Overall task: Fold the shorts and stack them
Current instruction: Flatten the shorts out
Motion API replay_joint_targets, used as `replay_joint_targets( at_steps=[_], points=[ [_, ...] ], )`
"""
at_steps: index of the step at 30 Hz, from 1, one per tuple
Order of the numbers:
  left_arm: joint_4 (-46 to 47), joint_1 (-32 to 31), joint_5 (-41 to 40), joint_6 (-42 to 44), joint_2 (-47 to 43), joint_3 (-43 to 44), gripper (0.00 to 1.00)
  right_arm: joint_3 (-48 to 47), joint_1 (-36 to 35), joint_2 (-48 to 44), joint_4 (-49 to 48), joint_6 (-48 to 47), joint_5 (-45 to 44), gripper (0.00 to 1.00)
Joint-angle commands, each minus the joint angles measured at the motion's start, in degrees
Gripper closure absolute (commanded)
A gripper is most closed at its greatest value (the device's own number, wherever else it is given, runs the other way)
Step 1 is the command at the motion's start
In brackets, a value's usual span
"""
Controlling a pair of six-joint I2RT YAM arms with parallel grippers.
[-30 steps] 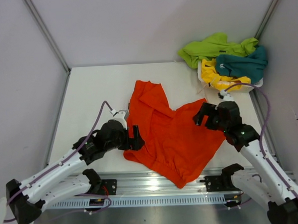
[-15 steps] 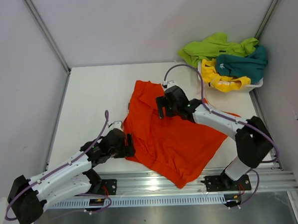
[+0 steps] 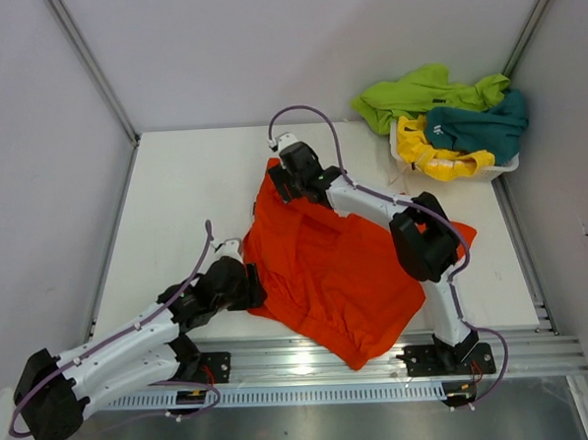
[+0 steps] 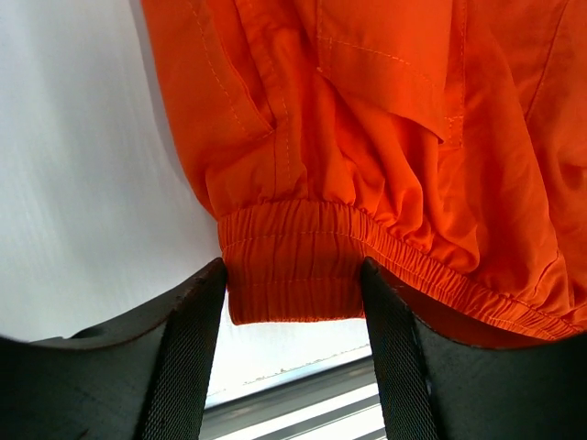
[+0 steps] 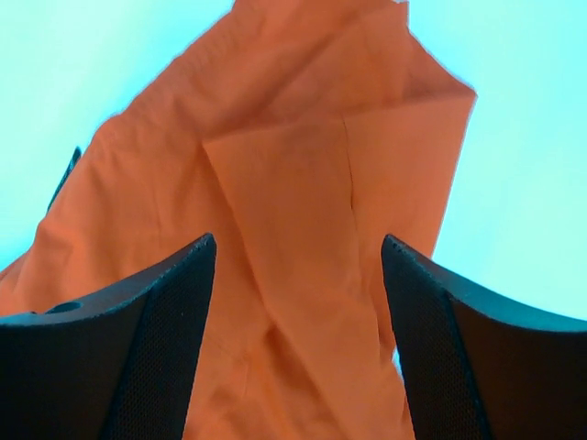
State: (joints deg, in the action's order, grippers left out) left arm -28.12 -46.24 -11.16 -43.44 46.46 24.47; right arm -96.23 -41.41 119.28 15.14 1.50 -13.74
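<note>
The orange shorts [image 3: 346,267] lie spread and rumpled on the white table [image 3: 184,186]. My left gripper [image 3: 256,286] is open at their near left edge; in the left wrist view its jaws [image 4: 289,302] stand either side of the elastic waistband [image 4: 293,266], which lies on the table between them. My right gripper [image 3: 280,184] is open over the far left corner of the shorts; in the right wrist view [image 5: 298,266] orange cloth [image 5: 293,183] lies below and between its jaws, not held.
A white mesh basket [image 3: 405,155] at the far right corner holds yellow shorts [image 3: 439,158], teal shorts [image 3: 481,126] and lime green shorts [image 3: 416,93] in a heap. A metal rail [image 3: 311,362] runs along the near edge. Grey walls close in the sides.
My right arm has swung from the shorts' right edge across to their far left corner. My left gripper has slid a little nearer along the left edge. The shorts shifted slightly.
</note>
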Motion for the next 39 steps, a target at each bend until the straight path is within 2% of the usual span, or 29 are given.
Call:
replay_joint_targets(
  at_steps=[1, 9, 13, 14, 15, 16, 18, 19, 20, 21, 24, 26, 30, 36, 39],
  points=[
    [4.6, 0.4, 1.5, 1.6, 0.7, -0.8, 0.37, -6.0, -1.5, 4.2, -1.0, -6.9, -1.5, 0.26],
    [7.2, 0.4, 2.5, 4.0, 3.5, 0.3, 0.29, -12.5, -2.8, 12.0, 0.9, -10.3, -3.7, 0.27],
    [7.4, 0.4, 2.1, 4.3, 4.8, 0.4, 0.35, -13.9, -3.2, 14.5, 1.0, -11.3, -4.3, 0.3],
    [7.5, 0.4, 1.9, 4.4, 5.0, 0.3, 0.41, -14.4, -3.2, 15.3, 1.1, -11.5, -5.3, 0.31],
    [7.5, 0.4, 1.8, 4.4, 5.1, 0.1, 0.45, -14.8, -3.4, 15.6, 1.4, -11.8, -5.7, 0.36],
    [7.6, 0.4, 1.7, 4.4, 5.1, 0.1, 0.53, -15.0, -3.5, 16.1, 1.6, -12.2, -6.3, 0.39],
    [7.6, 0.4, 1.3, 4.4, 5.2, -0.3, 0.62, -15.3, -3.6, 16.4, 1.2, -12.3, -6.9, 0.54],
    [7.4, 0.4, 1.2, 4.5, 5.2, 0.0, 0.71, -15.3, -3.6, 16.4, 1.0, -12.4, -7.2, 0.6],
    [7.6, 0.4, 1.1, 4.5, 5.2, 0.0, 0.73, -15.6, -3.5, 16.4, 0.9, -12.5, -7.3, 0.65],
    [7.3, 0.4, 0.9, 4.6, 5.0, -0.1, 0.81, -15.7, -3.5, 16.4, 0.8, -12.6, -7.7, 0.74],
    [7.0, 0.4, 0.7, 4.3, 4.7, -0.2, 0.99, -16.5, -2.8, 16.3, 0.9, -12.0, -8.1, 0.93],
    [6.6, 0.4, 0.3, 4.1, 3.9, -0.4, 1.0, -16.7, -1.9, 15.6, 0.9, -10.1, -7.4, 1.0],
    [6.2, 0.4, -0.3, 2.5, 2.2, -1.3, 1.0, -15.4, 2.3, 12.7, 0.7, -3.7, -0.8, 1.0],
    [4.7, 0.9, -2.1, -0.9, -1.8, -2.8, 1.0, -7.8, 13.4, 7.9, -3.1, 8.8, 10.5, 1.0],
    [3.0, 2.0, -2.8, -1.4, -3.7, -3.2, 1.0, -5.7, 18.4, 7.5, -3.9, 11.9, 12.5, 1.0]
  ],
)
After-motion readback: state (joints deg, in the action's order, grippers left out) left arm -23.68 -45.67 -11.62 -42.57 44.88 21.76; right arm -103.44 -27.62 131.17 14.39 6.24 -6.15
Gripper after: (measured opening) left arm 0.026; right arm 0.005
